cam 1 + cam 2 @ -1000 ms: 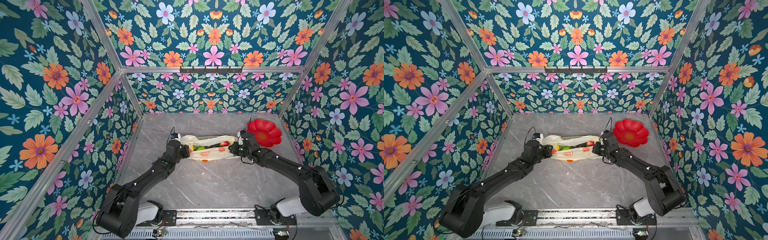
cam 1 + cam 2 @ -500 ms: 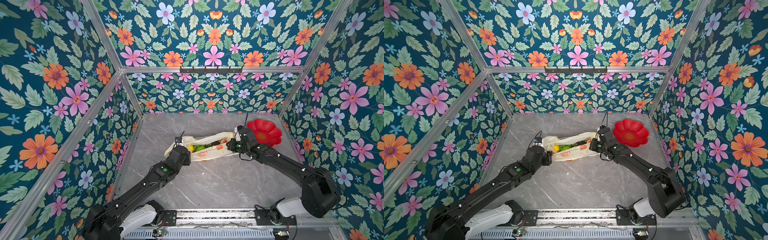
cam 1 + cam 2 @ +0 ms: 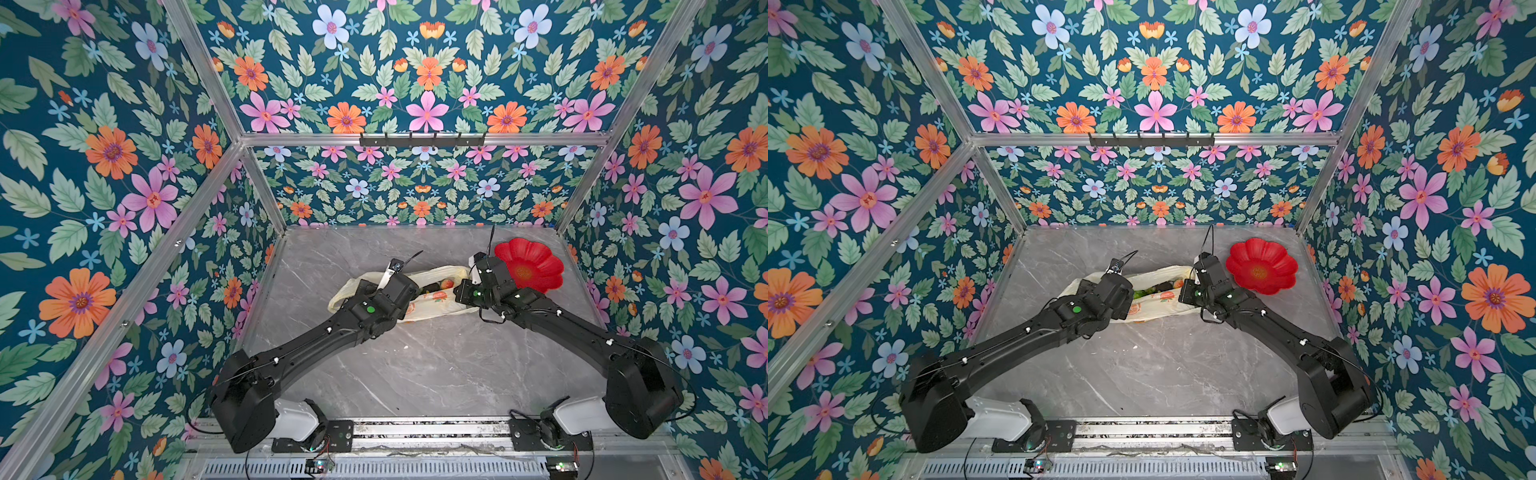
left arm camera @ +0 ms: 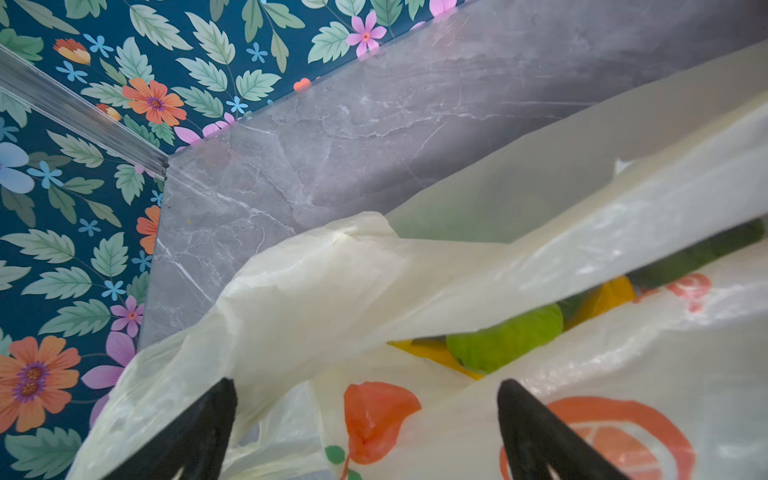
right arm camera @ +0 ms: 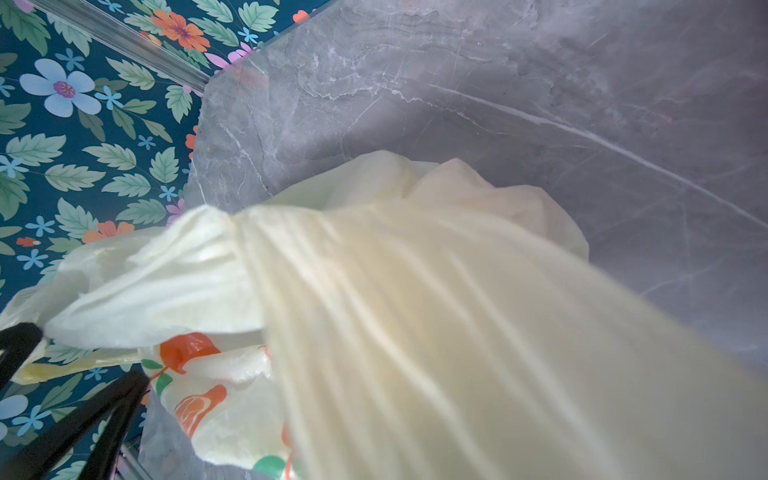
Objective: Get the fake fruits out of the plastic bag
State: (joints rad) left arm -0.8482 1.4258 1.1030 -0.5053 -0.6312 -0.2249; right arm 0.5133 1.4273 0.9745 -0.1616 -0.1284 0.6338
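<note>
**Bag** (image 3: 432,305): lies on the tabletop (image 3: 415,365), stretched between your two grippers. Its mouth is a narrow slit just ahead of the left gripper (image 4: 365,388).

**Fruits** (image 3: 1144,293): all inside the bag, none out yet. The nearest is a green fruit (image 4: 505,338), just beyond the left fingertips under a loose band of film. Something yellow sits behind it.

**Left gripper**: released, jaws spread wide with nothing between them but printed bag film.

**Right gripper** (image 3: 460,289): clenched on the far end of the bag, with film pulled taut toward its wrist. The plate (image 3: 528,266) is just behind it.

**Step in hand, as judged**: first reach into the mouth.
- Hold the right grip firm and a little high, so the slit gapes.
- Slide the left jaws under the loose band, not onto it — thin film will bunch and get pinched along with the fruit.
- Straddle the green fruit across its width and close gently, since glossy plastic is likely to squirt out.

**Pose**:
- Left arm runs low and long from its base, with the wrist tipped down over the near end of the bag.
- Right arm mirrors it, reaching inward with the elbow low.
</note>
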